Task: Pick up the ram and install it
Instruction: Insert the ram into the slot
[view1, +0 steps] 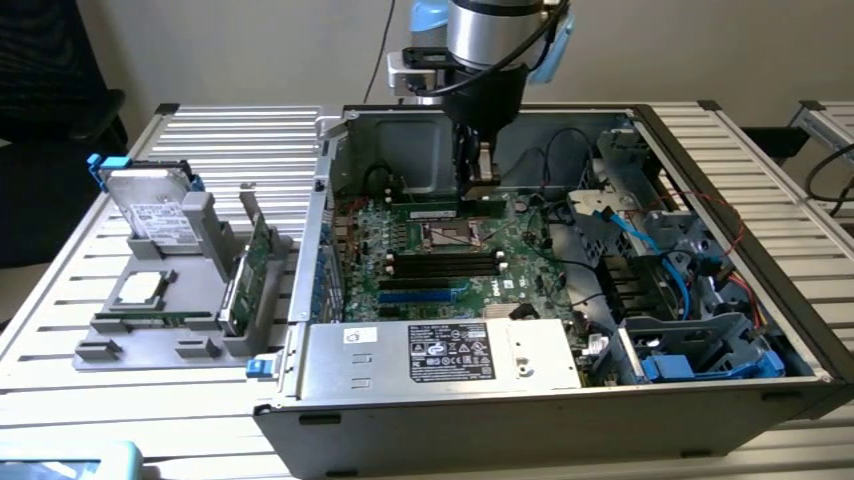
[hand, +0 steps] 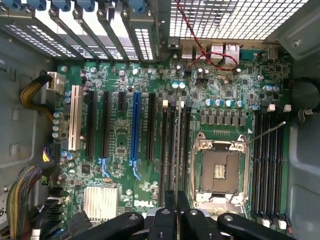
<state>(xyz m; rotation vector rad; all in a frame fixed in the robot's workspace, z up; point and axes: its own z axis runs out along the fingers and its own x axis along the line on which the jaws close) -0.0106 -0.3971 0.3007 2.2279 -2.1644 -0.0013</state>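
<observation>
Currently held: the ram (view1: 447, 212), one green stick, hangs edge-down from the gripper (hand: 177, 196) inside the case (view1: 534, 420).
Ram place: it runs along a memory slot just beside the CPU socket (hand: 219, 170), on the side toward the expansion slots. I cannot tell whether it is seated or only just above the slot.
Gripper state: closed on the ram. The two fingers (hand: 169, 212) pinch its thin upper edge, I think to keep the stick parallel with the slot.
Other memory slots: four empty ones (hand: 267, 160) on the opposite side of the socket, near the edge of the motherboard (hand: 120, 135).
Expansion slots: one long blue slot (hand: 135, 125) and one white slot (hand: 76, 117).
Case position: it lies with the open side up, so the arm can reach the board from above.
Holder: one grey holder (view1: 134, 350) sits near the table's edge at the exterior view's left. It carries one expansion card (view1: 247, 275) standing upright and one hard drive (view1: 154, 205).
</observation>
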